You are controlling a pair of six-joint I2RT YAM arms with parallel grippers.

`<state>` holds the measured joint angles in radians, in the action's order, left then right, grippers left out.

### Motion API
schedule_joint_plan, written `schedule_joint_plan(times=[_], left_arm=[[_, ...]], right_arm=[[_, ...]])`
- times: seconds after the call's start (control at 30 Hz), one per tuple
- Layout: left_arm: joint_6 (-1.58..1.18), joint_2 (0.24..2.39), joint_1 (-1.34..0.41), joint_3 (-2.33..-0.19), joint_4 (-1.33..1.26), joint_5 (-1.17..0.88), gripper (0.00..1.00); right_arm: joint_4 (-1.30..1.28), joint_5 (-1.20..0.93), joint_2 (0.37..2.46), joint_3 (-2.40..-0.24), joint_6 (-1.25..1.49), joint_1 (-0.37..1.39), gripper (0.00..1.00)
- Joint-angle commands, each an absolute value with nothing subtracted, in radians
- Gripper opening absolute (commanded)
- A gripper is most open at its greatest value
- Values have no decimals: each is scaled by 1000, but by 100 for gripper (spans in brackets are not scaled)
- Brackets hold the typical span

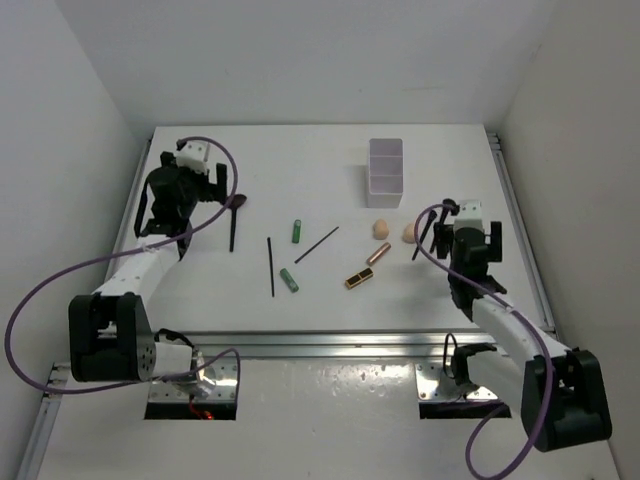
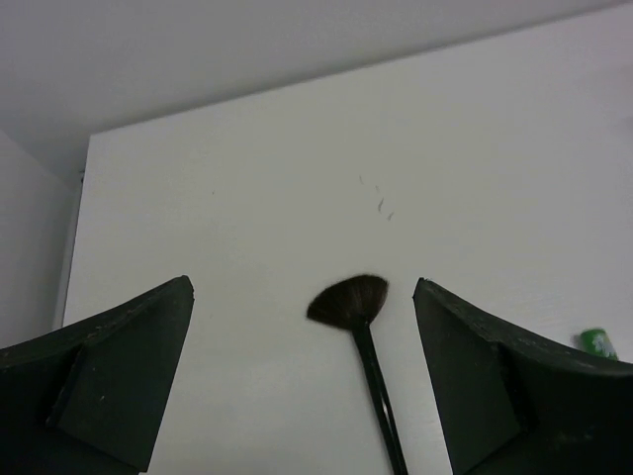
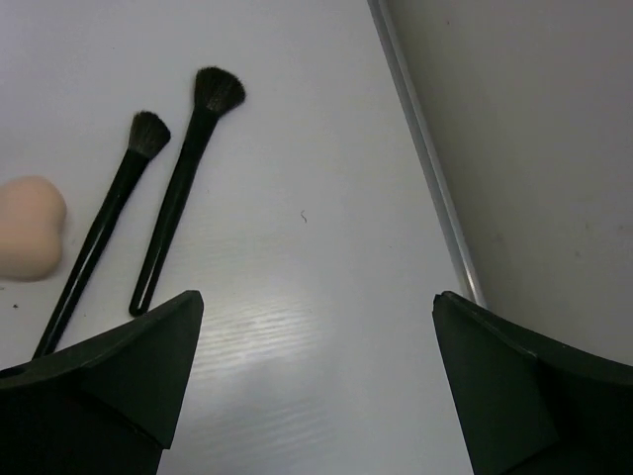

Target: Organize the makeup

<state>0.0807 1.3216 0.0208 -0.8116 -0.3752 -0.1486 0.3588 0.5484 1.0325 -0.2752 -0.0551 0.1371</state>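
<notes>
From the left wrist we see the fan brush point(image 2: 348, 300) only in part. Its bristle head lies on the white surface point(image 2: 247, 198) between the left fingers point(image 2: 109, 386), and its handle runs off the lower edge of the picture. A green tube point(image 2: 595, 341) just peeps out behind the right-hand finger, mostly hidden. The left fingers stand wide apart, released, holding nothing.

From the right wrist, the right fingers point(image 3: 514, 396) are likewise spread and empty over the surface. Two black brushes point(image 3: 183, 198) lie side by side to the left, and the thinner one's handle passes behind a finger. A peach sponge point(image 3: 28, 240) beside them is cut by the frame edge.

In the top view the right arm point(image 1: 500, 320) covers part of those brushes, and the second sponge point(image 1: 381, 229) lies near the first. In the middle of the surface lie two thin black sticks point(image 1: 271, 266), a second green tube point(image 1: 288, 281), a rose-gold tube point(image 1: 378, 254) and what seems to be a gold-black lipstick point(image 1: 359, 278), too small to be sure. The white box point(image 1: 385, 172) stands behind them, apart from the rest, and its inside is hard to make out.
</notes>
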Motion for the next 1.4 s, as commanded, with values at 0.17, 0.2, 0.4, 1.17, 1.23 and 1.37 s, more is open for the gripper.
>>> schedule_joint_plan(times=[0.17,0.2,0.4,1.17,1.23,1.37], left_arm=[[114,1512,-18,-1130,211,-211,100],[88,1513,-28,-1143,247,-212,100],[73,1615,-58,-1202,296,-192,87],[-74,2114,-78,-1493,552,0,49],[-74,2124,-69,-1479,552,0,34],[-83,2146,-69,-1479,561,-9,6]], right_arm=[[-314,232,1075,-714,-48,48,92],[-401,209,1118,-748,-29,46,89],[-543,152,1285,-950,61,48,79],[-537,107,1388,-948,110,48,76],[-538,110,1387,-950,109,51,76],[-538,144,1373,-950,94,48,76]])
